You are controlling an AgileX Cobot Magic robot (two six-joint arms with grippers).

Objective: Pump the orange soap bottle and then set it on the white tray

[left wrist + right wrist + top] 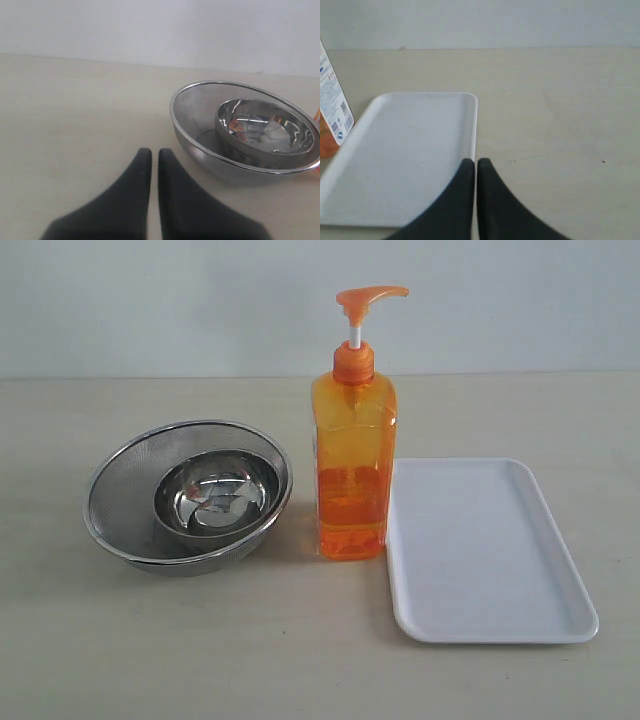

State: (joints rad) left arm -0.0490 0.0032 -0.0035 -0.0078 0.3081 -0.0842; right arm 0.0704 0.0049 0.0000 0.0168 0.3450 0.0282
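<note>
Bottle (352, 470) stands upright on the surface (300, 660), just beside the tray (490, 550), not yet on it. Left gripper (151, 156) and right gripper (471, 165) hang with jaws closed, holding nothing. Pumping appears not yet begun; next, one arm must press the pump head (370, 295) down.

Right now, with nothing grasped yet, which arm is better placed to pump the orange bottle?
Probably right: the right gripper, shut, sits by the white tray with the orange soap bottle just beyond; the left gripper faces the mesh strainer between it and the bottle.
</note>
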